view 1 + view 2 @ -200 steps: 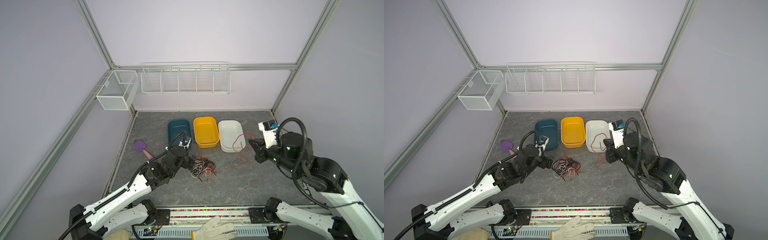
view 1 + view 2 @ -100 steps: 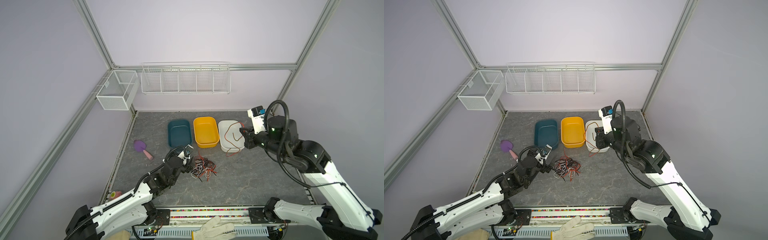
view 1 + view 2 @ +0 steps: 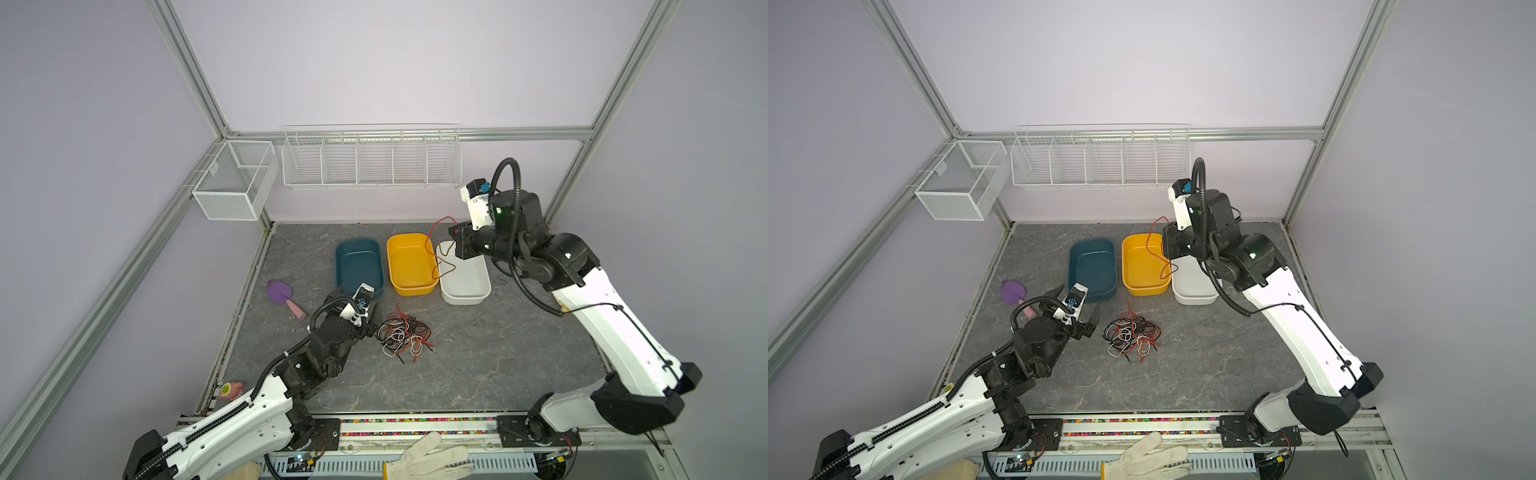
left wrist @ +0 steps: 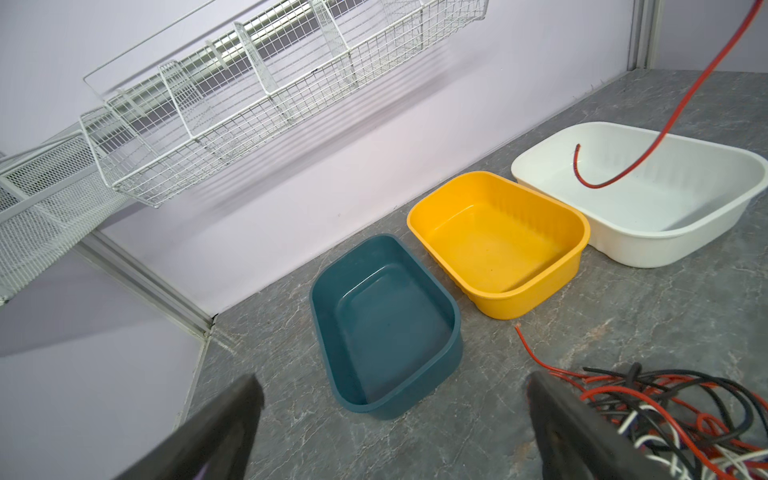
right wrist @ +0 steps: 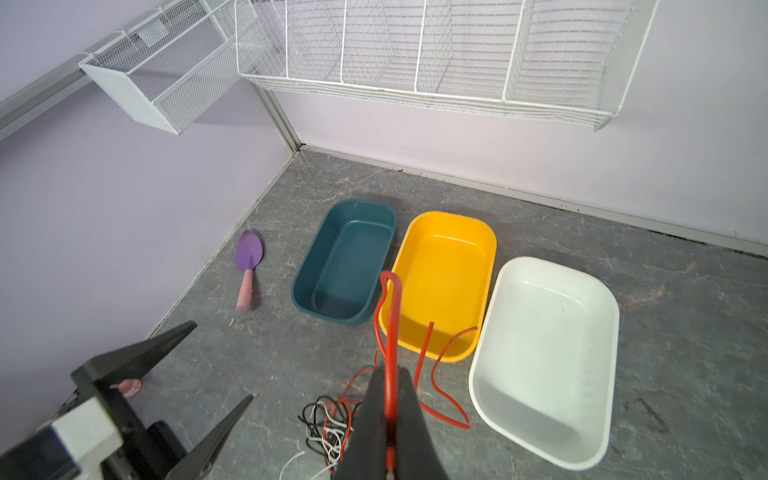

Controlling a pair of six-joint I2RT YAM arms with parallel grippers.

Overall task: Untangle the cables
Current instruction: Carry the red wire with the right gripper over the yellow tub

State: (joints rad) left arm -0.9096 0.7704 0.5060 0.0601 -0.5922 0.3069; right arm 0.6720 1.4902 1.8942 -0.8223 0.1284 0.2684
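Raised my right hand point(image 3: 458, 244) higher, over the white bin point(image 3: 465, 297), clamped on one red cable point(image 3: 430, 249) so it dangled clear of the tangle of cables point(image 3: 402, 336) on the counter point(image 3: 498, 357). My left hand point(image 3: 371, 318) sat beside that tangle, fingers apart, ready.

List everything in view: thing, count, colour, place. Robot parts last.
tubs: three, teal, yellow, white, row at the back
held cable: one, red-orange, hanging from the right gripper
cable tangle: one, red, black, white, mid-table before the tubs
trowel: one, purple with pink handle, left of the tubs
wire rack: one, white, back wall
mesh basket: one, white, left wall
glove: one, white, front rail
left gripper: one, black, open beside the cable tangle
right gripper: one, black, shut on the held cable
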